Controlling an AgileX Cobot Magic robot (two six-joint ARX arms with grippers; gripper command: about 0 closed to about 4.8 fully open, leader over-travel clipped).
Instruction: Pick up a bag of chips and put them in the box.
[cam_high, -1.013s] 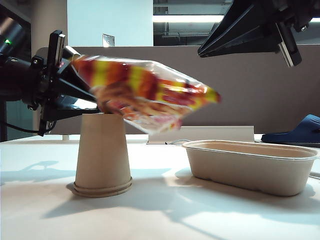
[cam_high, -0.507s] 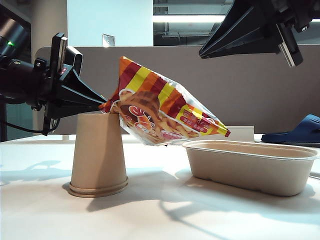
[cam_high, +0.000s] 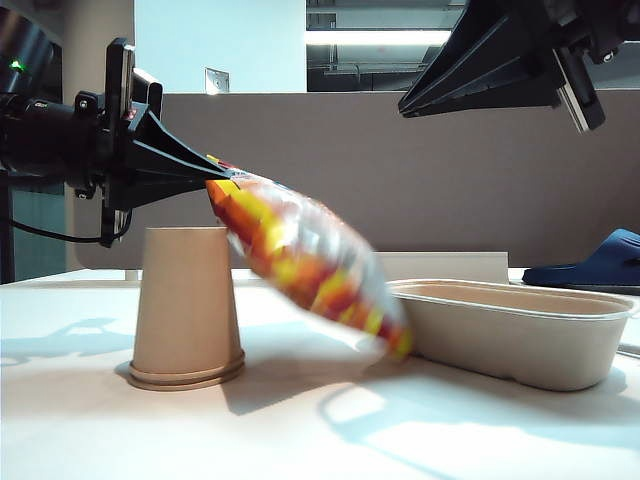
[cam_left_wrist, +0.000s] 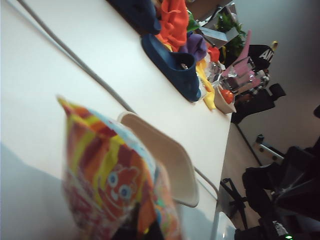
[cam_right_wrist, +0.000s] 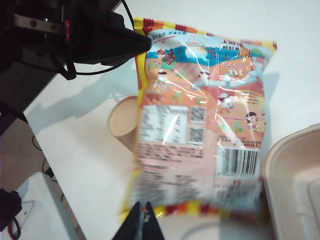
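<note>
Evidently the left gripper (cam_high: 205, 182) pinched the bag of chips (cam_high: 305, 262) by one corner — dangling it clear of the paper cup (cam_high: 186, 308), toward the box (cam_high: 520, 345) — while the right gripper (cam_right_wrist: 143, 220), its jaws together and empty, hung above.

Robotics laboratory set within an open-plan office. A white bench (cam_high: 120, 420) stands before a grey-brown partition screen (cam_high: 330, 170), with fluorescent ceiling strips (cam_high: 375, 37) visible beyond it. Cables (cam_left_wrist: 75, 62) run along the bench's far edge, where assorted test props are heaped: a blue slipper (cam_left_wrist: 172, 67) and coloured cloths (cam_left_wrist: 175, 22). Black equipment stands on the floor past the bench's end.
</note>
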